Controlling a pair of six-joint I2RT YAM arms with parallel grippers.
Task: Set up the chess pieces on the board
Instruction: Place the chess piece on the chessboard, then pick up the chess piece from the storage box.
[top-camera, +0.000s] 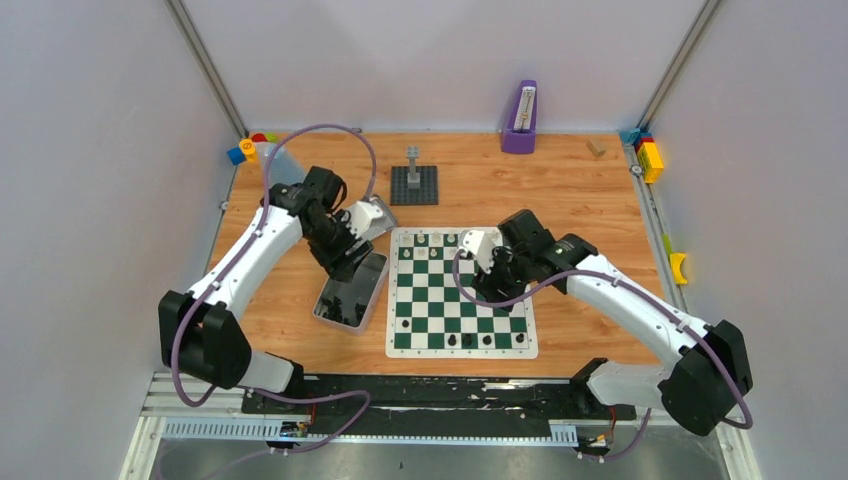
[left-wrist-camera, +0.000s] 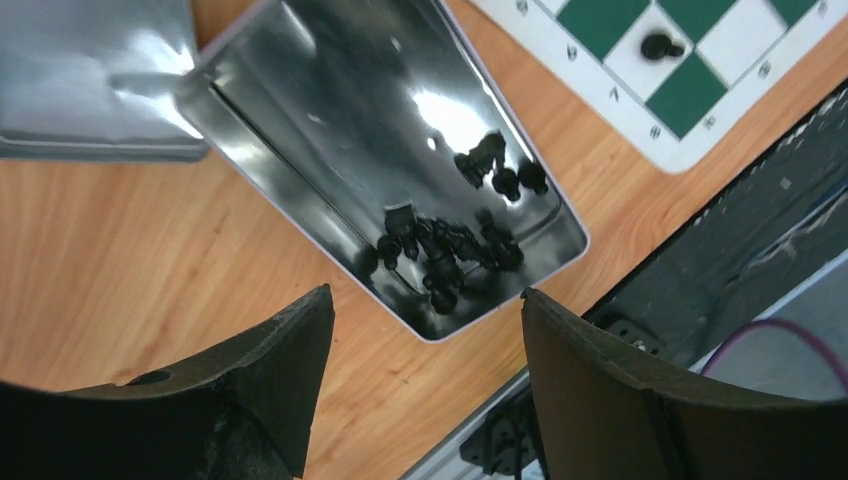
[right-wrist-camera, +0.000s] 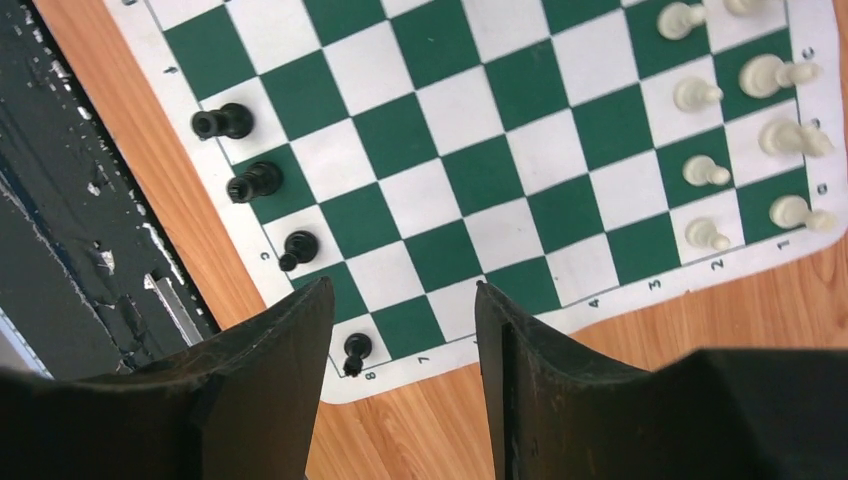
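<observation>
Chess pieces (left-wrist-camera: 450, 245) lay heaped in the tin (left-wrist-camera: 300, 130) beside the board (right-wrist-camera: 480, 170), so the open left gripper (left-wrist-camera: 425, 300) had to pinch just one; the right gripper (right-wrist-camera: 400, 300) hung open above the board.

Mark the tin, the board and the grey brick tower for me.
tin (left-wrist-camera: 330, 120), left wrist view, bare inner floor.
board (top-camera: 430, 290), top view, bare middle square.
grey brick tower (top-camera: 413, 163), top view, its column.

— Which kinds are the black pieces (left-wrist-camera: 445, 250) heaped in the tin (left-wrist-camera: 300, 120) just ahead of the left claw (left-wrist-camera: 425, 292)?
— Too dark and clumped to tell. Far beyond the right claw (right-wrist-camera: 402, 284), the view's top edge cuts off a white piece (right-wrist-camera: 745, 5).
</observation>
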